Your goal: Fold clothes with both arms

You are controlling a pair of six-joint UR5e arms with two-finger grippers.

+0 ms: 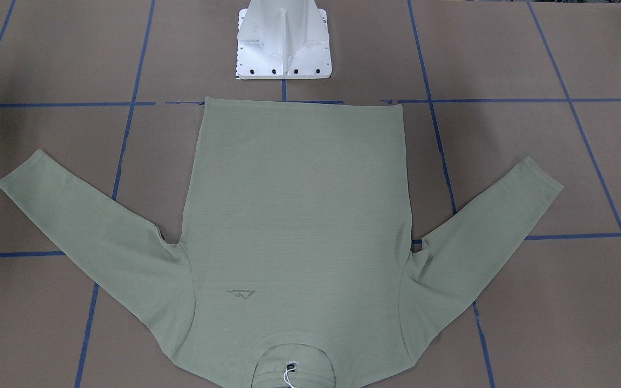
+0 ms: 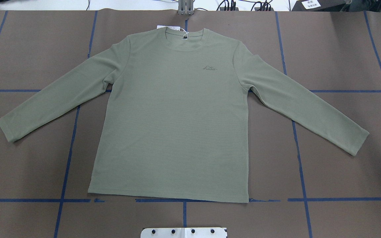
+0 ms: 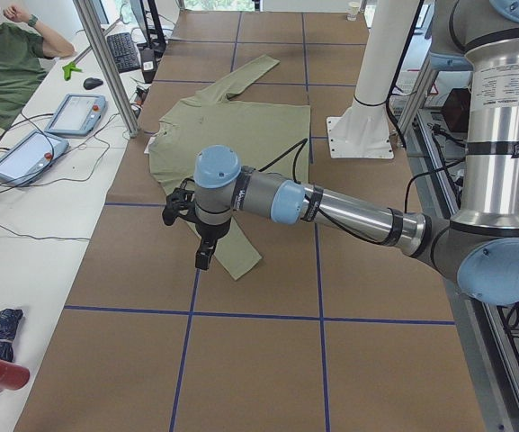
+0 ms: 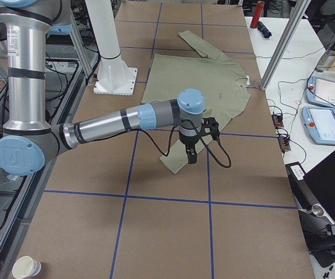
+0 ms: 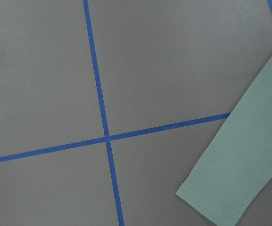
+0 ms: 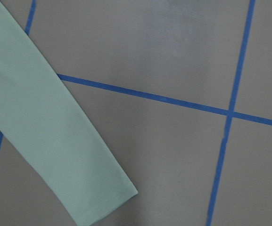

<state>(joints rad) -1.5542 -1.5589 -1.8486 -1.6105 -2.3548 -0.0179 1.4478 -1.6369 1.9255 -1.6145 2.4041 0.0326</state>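
Note:
The pale green long-sleeved shirt [image 2: 174,115] lies flat and face up on the brown table, both sleeves spread out and slanting toward the hem. Its collar with the white hang tag [image 2: 167,27] points away from the robot's base. In the exterior left view my left gripper [image 3: 203,256] hangs above the near sleeve's cuff [image 5: 239,179]. In the exterior right view my right gripper [image 4: 191,156] hangs above the other cuff [image 6: 98,197]. Neither gripper's fingers show in the wrist views, so I cannot tell if they are open or shut.
The white pedestal base [image 1: 283,43] stands just behind the shirt's hem. Blue tape lines [image 2: 68,148] grid the table. A bench with tablets [image 3: 75,112] and a seated person [image 3: 7,63] runs along the far side. A paper cup [image 4: 26,267] stands near a corner.

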